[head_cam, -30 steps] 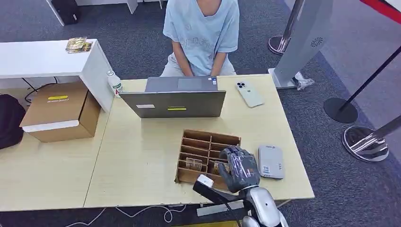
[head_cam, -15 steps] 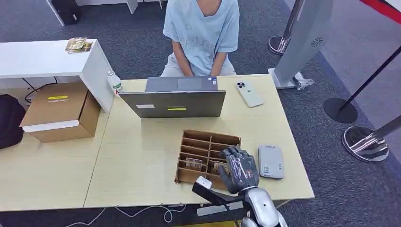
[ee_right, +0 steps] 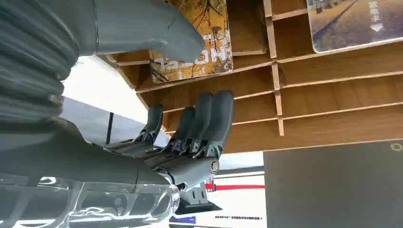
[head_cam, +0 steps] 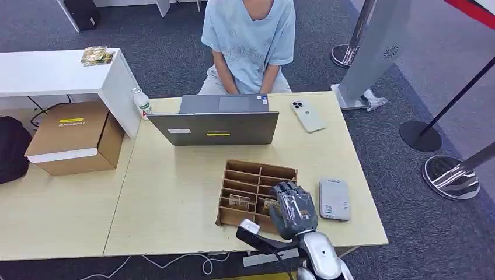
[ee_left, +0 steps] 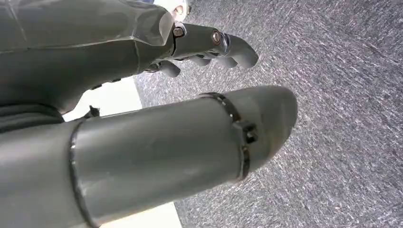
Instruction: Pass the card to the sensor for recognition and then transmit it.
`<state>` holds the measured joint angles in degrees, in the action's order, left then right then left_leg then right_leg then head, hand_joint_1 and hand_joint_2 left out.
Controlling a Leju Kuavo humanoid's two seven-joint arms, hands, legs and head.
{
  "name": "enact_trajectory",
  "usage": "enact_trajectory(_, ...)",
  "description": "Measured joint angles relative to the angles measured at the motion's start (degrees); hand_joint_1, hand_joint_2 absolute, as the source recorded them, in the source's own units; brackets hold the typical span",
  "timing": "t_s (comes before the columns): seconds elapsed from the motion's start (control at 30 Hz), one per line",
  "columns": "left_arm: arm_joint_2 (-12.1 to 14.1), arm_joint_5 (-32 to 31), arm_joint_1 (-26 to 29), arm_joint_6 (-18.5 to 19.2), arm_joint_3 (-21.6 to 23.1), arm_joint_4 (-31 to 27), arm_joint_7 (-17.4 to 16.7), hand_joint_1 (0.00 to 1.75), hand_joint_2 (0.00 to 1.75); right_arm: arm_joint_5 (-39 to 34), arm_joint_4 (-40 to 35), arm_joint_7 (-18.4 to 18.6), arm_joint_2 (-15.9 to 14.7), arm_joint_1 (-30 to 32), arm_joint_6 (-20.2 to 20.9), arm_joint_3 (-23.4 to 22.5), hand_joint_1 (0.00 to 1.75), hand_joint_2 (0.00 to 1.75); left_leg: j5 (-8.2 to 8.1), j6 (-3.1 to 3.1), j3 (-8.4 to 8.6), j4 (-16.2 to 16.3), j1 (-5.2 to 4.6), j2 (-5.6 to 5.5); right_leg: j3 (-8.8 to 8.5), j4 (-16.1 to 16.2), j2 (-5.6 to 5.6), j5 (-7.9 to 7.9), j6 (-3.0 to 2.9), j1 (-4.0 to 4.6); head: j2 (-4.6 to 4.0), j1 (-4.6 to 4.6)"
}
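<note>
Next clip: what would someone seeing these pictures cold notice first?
First, the grey right hand poised over the wooden slotted box at the table's near edge, its thumb beside a yellow-printed card standing in a compartment. Next, the person in a light blue shirt seated across the table behind the laptop. A grey card reader lies just right of the box.

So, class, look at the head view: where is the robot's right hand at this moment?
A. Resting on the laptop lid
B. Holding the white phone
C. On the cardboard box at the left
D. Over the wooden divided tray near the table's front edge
D: the right hand hovers over the near right part of the wooden tray, with the grey card reader just beside it on the table.
</note>
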<state>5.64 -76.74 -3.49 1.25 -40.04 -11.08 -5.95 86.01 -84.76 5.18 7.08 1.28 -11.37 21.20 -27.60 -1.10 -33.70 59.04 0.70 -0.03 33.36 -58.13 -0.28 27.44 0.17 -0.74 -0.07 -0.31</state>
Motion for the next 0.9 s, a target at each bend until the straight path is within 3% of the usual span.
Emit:
enact_trajectory(0.23, 0.00, 0.00, 0.00, 0.13, -0.02, 0.00, 0.00, 0.00, 0.00, 2.62, 0.83, 0.87, 0.07, -0.42, 0.90, 0.55, 0.80, 1.75, 0.00, 0.00, 0.01, 0.00, 0.00, 0.00, -0.01, 0.00, 0.00, 0.00, 0.00, 0.00, 0.00, 0.00)
enact_trajectory(0.33, 0.00, 0.00, 0.00, 0.13, -0.02, 0.00, 0.00, 0.00, 0.00, 3.06, 1.14, 1.01, 0.07, -0.70, 1.20, 0.79, 0.89, 1.75, 0.00, 0.00, 0.02, 0.00, 0.00, 0.01, -0.01, 0.00, 0.01, 0.00, 0.00, 0.00, 0.00, 0.00)
enact_trajectory(0.43, 0.00, 0.00, 0.00, 0.13, -0.04, 0.00, 0.00, 0.00, 0.00, 3.32, 1.31, 1.07, 0.07, -0.94, 1.31, 0.83, 1.13, 1.75, 0.00, 0.00, 0.03, 0.00, 0.00, 0.01, -0.02, 0.00, 0.00, 0.00, 0.00, 0.00, 0.00, 0.00)
enact_trajectory(0.47, 0.00, 0.00, 0.00, 0.15, -0.04, 0.00, 0.00, 0.00, 0.00, 3.54, 1.40, 1.07, 0.07, -1.09, 1.33, 0.85, 1.34, 1.75, 0.00, 0.00, 0.03, 0.00, 0.00, 0.01, -0.02, 0.00, 0.00, 0.00, 0.00, 0.00, 0.00, 0.00)
enact_trajectory(0.53, 0.00, 0.00, 0.00, 0.15, -0.07, 0.02, 0.00, 0.00, 0.00, 3.63, 1.49, 1.09, 0.07, -1.39, 1.40, 0.85, 1.36, 1.75, 0.00, 0.00, 0.04, 0.00, 0.00, 0.01, -0.03, 0.00, 0.00, 0.00, 0.00, 0.00, 0.00, 0.00)
enact_trajectory(0.6, 0.00, 0.00, 0.01, 0.15, -0.09, 0.00, 0.00, 0.00, 0.00, 3.63, 1.51, 1.09, 0.09, -1.68, 1.42, 0.87, 1.50, 1.75, 0.00, 0.00, 0.04, 0.00, 0.00, 0.00, -0.04, 0.00, 0.00, 0.00, 0.00, 0.00, 0.00, 0.00)
enact_trajectory(0.9, 0.00, 0.00, 0.01, 0.15, -0.44, 0.00, -0.02, 0.00, 0.00, 3.63, 1.66, 1.09, 0.11, -2.17, 1.46, 0.96, 1.52, 1.75, 0.00, 0.00, 0.04, 0.00, 0.00, 0.00, -0.03, 0.00, 0.00, 0.00, 0.00, 0.00, 0.00, 0.00)
